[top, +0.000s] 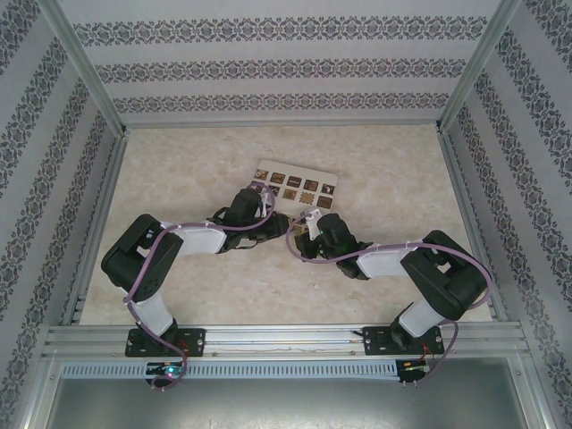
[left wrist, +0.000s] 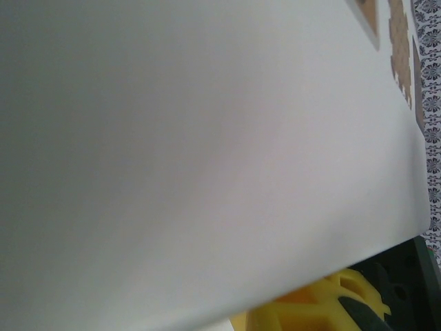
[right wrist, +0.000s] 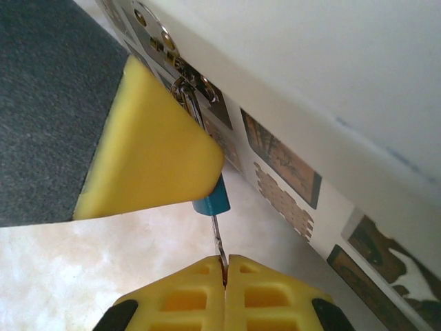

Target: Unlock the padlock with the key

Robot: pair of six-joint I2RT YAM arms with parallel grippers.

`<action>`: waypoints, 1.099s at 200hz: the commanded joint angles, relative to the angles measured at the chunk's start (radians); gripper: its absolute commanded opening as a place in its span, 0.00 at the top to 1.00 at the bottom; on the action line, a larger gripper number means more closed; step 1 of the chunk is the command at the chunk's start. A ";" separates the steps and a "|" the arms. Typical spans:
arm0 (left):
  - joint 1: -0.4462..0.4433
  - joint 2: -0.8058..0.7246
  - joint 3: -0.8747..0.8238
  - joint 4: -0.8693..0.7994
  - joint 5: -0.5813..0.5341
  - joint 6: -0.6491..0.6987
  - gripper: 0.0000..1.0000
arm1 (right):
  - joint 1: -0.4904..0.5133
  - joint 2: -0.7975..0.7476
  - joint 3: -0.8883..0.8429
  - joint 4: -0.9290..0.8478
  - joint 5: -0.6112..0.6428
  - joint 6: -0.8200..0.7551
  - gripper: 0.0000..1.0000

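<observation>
padlock (right wrist: pixel 215 200): hangs at cream box (right wrist: pixel 331 89) hasp, key (right wrist: pixel 218 238) meeting its underside | right gripper (right wrist: pixel 225 265): pinching key | left gripper's pad (right wrist: pixel 151 148): against padlock, grip unclear | step: insertion, likely | next: seat key straight, then twist

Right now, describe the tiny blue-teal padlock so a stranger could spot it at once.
Find the cream box with dark brown square tiles mid-table. At its silver metal latch sits the tiny padlock, its body peeking from under a yellow finger pad. It is the only blue-teal thing, with a thin grey key at its end.
</observation>
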 commanded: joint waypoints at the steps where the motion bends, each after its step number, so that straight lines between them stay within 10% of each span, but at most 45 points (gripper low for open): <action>1: -0.016 -0.038 0.012 -0.002 0.049 -0.015 0.80 | 0.008 -0.013 -0.002 0.129 0.001 -0.011 1.00; 220: -0.017 -0.059 0.028 -0.065 0.090 -0.037 0.80 | -0.001 -0.005 -0.009 0.299 -0.089 -0.069 1.00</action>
